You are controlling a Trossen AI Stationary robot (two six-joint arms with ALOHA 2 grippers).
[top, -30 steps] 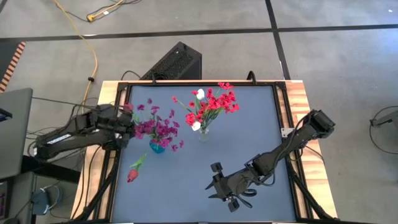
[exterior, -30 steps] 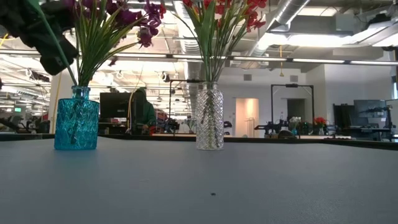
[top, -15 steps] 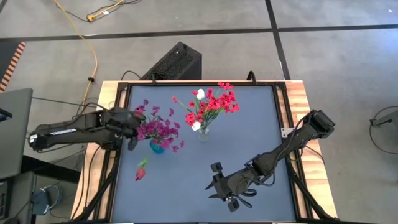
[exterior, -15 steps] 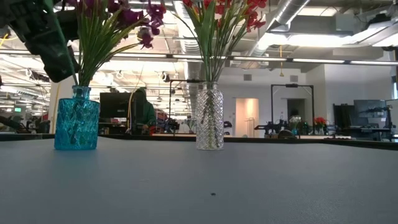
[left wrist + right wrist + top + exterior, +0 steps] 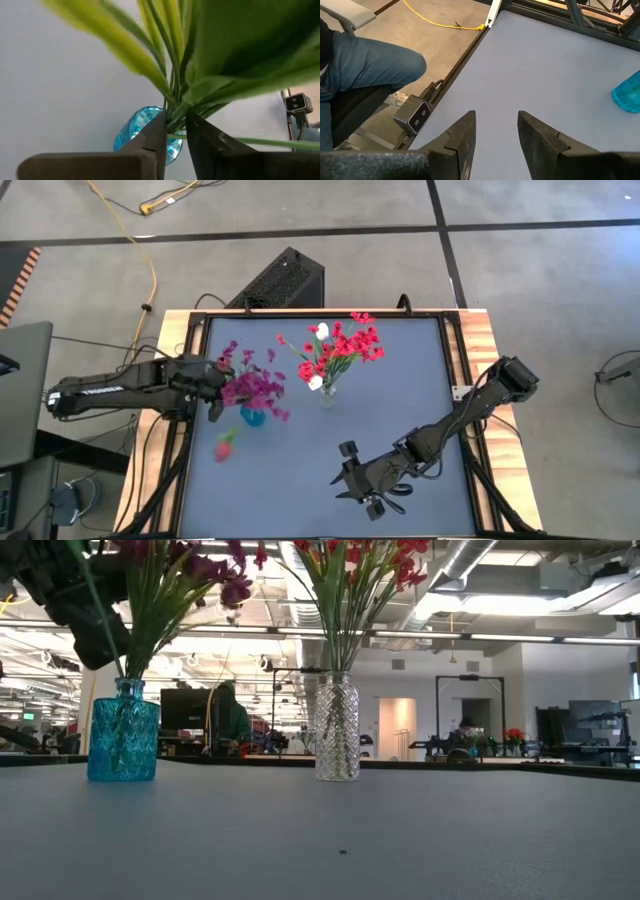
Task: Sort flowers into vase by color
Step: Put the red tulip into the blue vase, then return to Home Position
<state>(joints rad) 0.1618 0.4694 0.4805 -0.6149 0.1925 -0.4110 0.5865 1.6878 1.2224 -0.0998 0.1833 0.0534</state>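
**Tulip leaning out of a vase**

Just left of the blue vase (image 5: pixel 252 416), the left tool (image 5: pixel 213 392) stands with narrowly parted fingers amid purple flowers (image 5: pixel 252 383). One tulip (image 5: pixel 225 447) shows blurred, below-left of that vase; likely next pickup. Two vases: blue and clear vase (image 5: pixel 327 394), holding red flowers (image 5: pixel 342 345). Right tool (image 5: pixel 350 480), front middle, empty, moderately parted.

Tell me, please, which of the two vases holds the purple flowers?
The blue vase, nearer the left end effector; the clear vase holds red ones.
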